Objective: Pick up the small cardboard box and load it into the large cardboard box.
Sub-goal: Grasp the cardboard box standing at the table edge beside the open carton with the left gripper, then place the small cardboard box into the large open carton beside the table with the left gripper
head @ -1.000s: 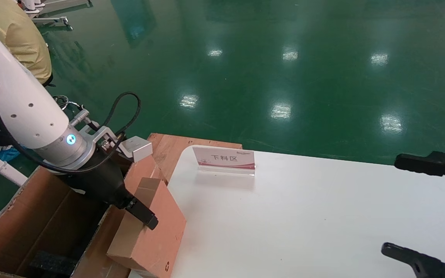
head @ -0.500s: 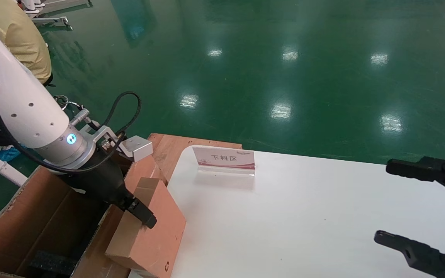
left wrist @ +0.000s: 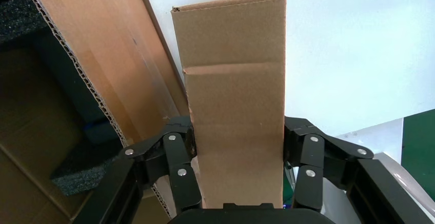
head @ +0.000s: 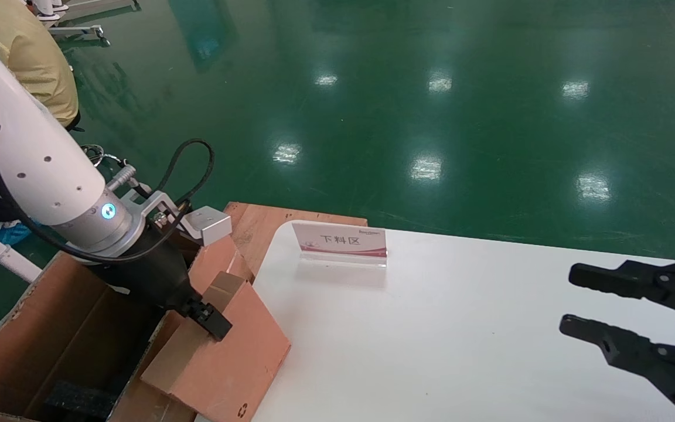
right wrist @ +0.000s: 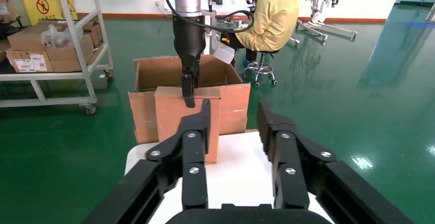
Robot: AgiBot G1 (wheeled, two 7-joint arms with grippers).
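The small cardboard box (head: 226, 357), reddish-brown with a recycling mark near its low corner, stands upright on the white table's left edge, beside the large cardboard box (head: 50, 328). My left gripper (head: 208, 316) is shut on its pale narrow top edge. In the left wrist view the fingers (left wrist: 177, 147) press both broad faces of the small box (left wrist: 233, 80), with my left gripper (left wrist: 237, 131) beside the large box's flap (left wrist: 102, 55). My right gripper (head: 570, 298) hovers open over the table's right side, and the right wrist view shows this gripper (right wrist: 234, 116) holding nothing.
A sign card (head: 340, 243) with Chinese characters stands at the back of the white table (head: 460, 328). A wooden board (head: 267, 220) lies behind the left corner. Black foam (head: 77, 398) sits inside the large box. A seated person in yellow (right wrist: 269, 14) and a shelf cart (right wrist: 51, 39) stand beyond.
The small box has turned a little in the left gripper. The right gripper has stayed in place over the table and its fingers show closer together.
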